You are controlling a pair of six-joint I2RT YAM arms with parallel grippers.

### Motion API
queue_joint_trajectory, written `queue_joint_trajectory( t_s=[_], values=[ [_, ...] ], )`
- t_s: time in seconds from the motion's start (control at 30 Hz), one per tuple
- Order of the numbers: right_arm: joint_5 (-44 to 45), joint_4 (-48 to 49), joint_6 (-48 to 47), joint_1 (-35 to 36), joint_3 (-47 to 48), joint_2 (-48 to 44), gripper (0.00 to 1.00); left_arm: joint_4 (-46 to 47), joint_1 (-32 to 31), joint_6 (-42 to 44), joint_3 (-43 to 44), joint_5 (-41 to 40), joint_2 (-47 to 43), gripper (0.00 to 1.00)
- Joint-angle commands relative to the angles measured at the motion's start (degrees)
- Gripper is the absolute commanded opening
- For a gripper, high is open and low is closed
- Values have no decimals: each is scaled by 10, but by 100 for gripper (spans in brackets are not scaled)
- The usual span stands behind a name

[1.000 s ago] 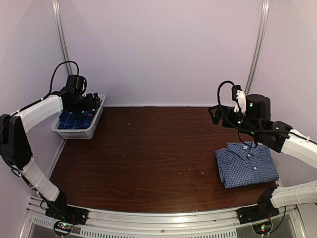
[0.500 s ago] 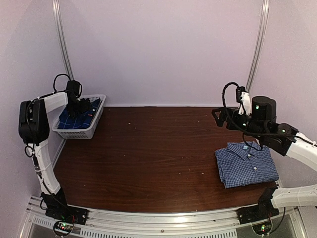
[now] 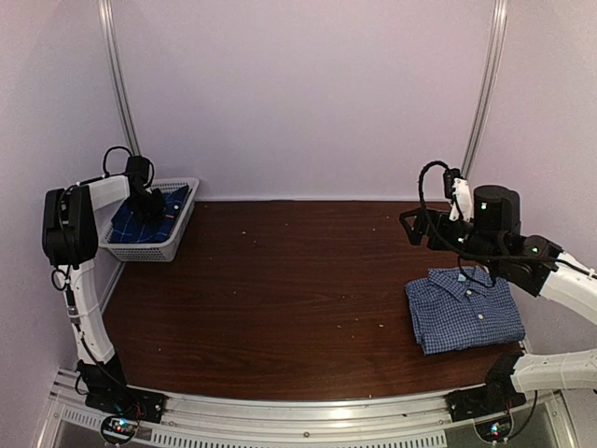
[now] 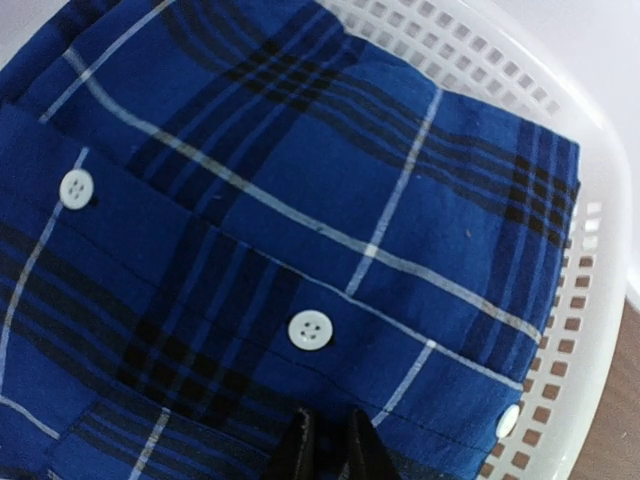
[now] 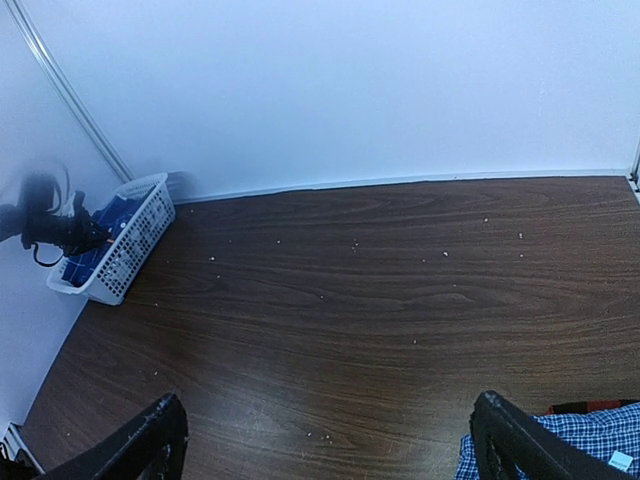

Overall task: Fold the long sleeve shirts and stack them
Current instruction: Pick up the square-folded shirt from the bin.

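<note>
The dark royal-blue plaid shirt [image 3: 140,225] lies crumpled in the white mesh basket [image 3: 149,250] at the far left. My left gripper [image 3: 149,200] reaches down into it. In the left wrist view its fingertips [image 4: 333,440] stand nearly together, pinching a fold of the plaid cloth [image 4: 300,200] just below a white button. The paler small-check shirt [image 3: 464,311] lies folded, collar up, on the table at the right. My right gripper [image 3: 415,224] hovers behind that shirt and is open, with only bare table between its fingers [image 5: 330,425]. A corner of the check shirt [image 5: 600,440] shows beside the right finger.
The basket [image 4: 590,300] sits against the left wall and back corner. It also shows far off in the right wrist view as the white basket [image 5: 120,250]. Dark wooden table [image 3: 298,289] spreads between basket and folded shirt. Pale walls enclose three sides.
My left arm has folded up and dropped its gripper into the basket, and the jaws have closed from wide open onto the plaid cloth. The right arm has shifted slightly.
</note>
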Motion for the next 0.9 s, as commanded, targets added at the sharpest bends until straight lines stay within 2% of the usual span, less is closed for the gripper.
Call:
queue_joint_trajectory(
  t_s=[0.0,0.1,0.2,0.23,0.3,0.4,0.47,0.57,0.67,0.87],
  values=[
    [-10,1,4,-2,-2,3,100,6,1,18,13,21,-7,7],
    [-14,3,4,-2,-2,7,100,6,1,27,10,19,-13,0],
    [-17,4,4,-2,-2,10,100,6,2,33,9,15,-15,0],
    [-18,4,4,-3,-2,10,100,6,1,34,9,16,-15,3],
    [-18,5,5,-2,-3,11,100,6,1,35,9,21,-11,27],
    [-21,5,6,-3,-4,11,100,6,2,35,6,38,-1,45],
    [-21,5,6,-2,-3,11,100,6,1,36,6,42,7,51],
    [-20,3,4,-3,-2,11,100,6,2,32,2,45,18,49],
    [-19,-2,3,-2,-2,9,100,6,1,30,0,46,26,42],
    [-21,-2,5,-2,-5,6,100,6,1,28,-5,52,28,23]
  ],
)
